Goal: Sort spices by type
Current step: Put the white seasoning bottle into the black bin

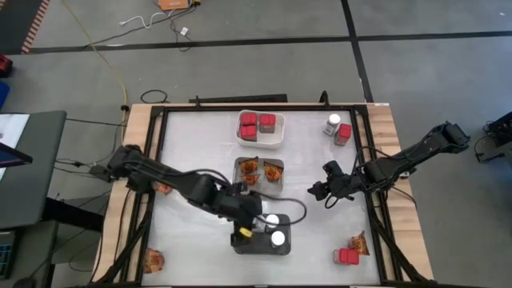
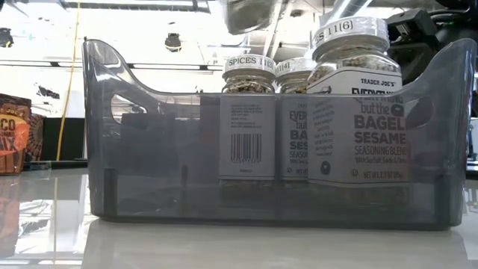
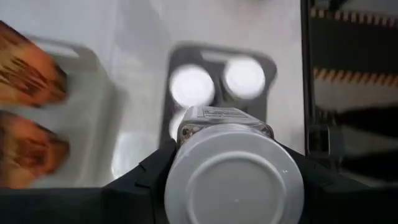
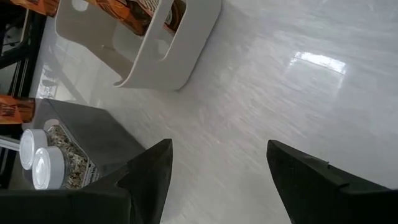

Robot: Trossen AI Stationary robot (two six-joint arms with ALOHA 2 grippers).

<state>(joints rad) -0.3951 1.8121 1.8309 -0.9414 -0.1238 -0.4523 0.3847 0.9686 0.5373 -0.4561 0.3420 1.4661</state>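
Observation:
My left gripper (image 1: 244, 222) hangs over the dark grey tray (image 1: 240, 244) near the table's near edge, shut on a white-lidded jar (image 3: 233, 177). That jar shows blurred at the low view's top (image 2: 246, 11). Three more jars (image 2: 250, 119) (image 2: 295, 123) (image 2: 355, 104) stand upright on the tray's floor, their lids (image 3: 191, 86) showing below the held one. My right gripper (image 1: 328, 192) (image 4: 217, 180) is open over bare table right of centre. Red boxes (image 1: 256, 126) sit in the white tray (image 1: 276, 140). Orange packets (image 1: 260, 170) lie in the clear tray. My left gripper pinches the jar between its two fingers (image 3: 146, 180), one on each side of the body under the lid (image 3: 233, 186). It comes from above, pointing down. The lid hides the exact place of contact. The jar stands upright and is lifted clear above the dark grey tray.
A jar and a red box (image 1: 338, 128) stand near the far right corner. A red box and a packet (image 1: 350, 252) lie near the near right corner. Packets lie at the left edge (image 1: 162, 188) and near left corner (image 1: 154, 258). Bare table lies between the trays and my right gripper.

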